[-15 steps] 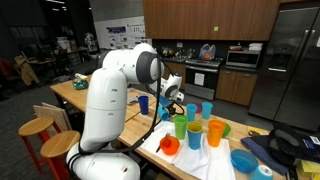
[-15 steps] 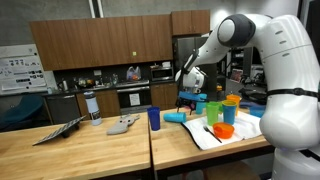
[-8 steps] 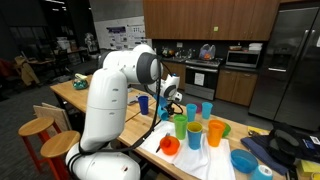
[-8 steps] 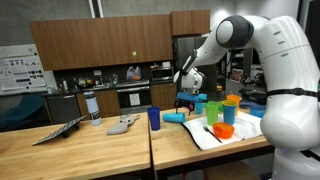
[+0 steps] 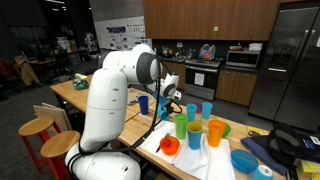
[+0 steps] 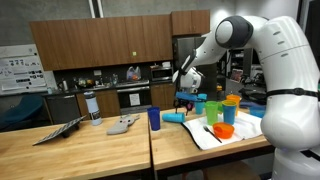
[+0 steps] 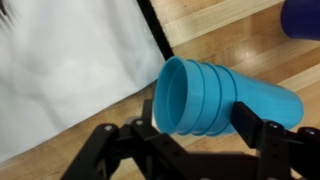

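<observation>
Looking down my wrist view, my claw (image 7: 200, 128) is spread wide with a light blue plastic cup (image 7: 215, 95) lying on its side close to the two black fingers (image 7: 250, 128). One finger is just off its mouth end and the other over its body, but I can't tell if the pads are actually touching, so I wouldn't call it gripped. The cup is smooth and tapered, with a few stepped rings round the mouth end. Its open mouth points off to one side of me and the narrow base to the other. It rests on the pale wooden tabletop (image 7: 235, 28), which has a plank grain.

Just past the cup's mouth is a flat white cloth (image 7: 70, 70), matte and a bit wrinkled, with a dark strip along its edge. Beyond the cup's base end, off in the corner, I can see a bit of a dark blue plastic cup (image 7: 303, 15).

In an exterior view my claw (image 6: 187, 102) hangs low over the same cup (image 6: 175, 117). A green upright cup (image 6: 212, 110) and an orange cup (image 6: 232, 107) stand on the cloth nearby.
</observation>
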Action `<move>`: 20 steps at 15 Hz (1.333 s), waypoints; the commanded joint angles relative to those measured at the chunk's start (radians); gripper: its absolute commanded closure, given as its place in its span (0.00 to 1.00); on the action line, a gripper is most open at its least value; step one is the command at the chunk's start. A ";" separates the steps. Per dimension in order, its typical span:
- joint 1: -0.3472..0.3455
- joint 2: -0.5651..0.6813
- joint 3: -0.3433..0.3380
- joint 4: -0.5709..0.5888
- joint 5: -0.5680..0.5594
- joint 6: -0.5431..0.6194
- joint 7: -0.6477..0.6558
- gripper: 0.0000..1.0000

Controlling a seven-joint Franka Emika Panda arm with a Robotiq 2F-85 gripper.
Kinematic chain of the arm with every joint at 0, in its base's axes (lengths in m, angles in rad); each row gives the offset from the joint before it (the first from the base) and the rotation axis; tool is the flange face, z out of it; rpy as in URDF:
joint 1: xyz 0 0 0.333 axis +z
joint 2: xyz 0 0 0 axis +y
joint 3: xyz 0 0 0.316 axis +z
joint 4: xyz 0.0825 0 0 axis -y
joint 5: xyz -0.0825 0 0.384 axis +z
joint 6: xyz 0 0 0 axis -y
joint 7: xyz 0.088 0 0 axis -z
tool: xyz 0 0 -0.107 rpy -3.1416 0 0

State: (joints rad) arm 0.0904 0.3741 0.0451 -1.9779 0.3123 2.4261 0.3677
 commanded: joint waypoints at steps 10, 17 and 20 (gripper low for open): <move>0.011 0.009 0.000 0.000 -0.009 0.010 0.018 0.86; 0.008 -0.031 0.003 -0.011 -0.021 0.011 -0.016 0.87; 0.012 -0.058 -0.002 -0.020 -0.050 0.025 -0.018 0.87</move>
State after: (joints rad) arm 0.0955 0.3632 0.0494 -1.9626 0.2934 2.4305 0.3564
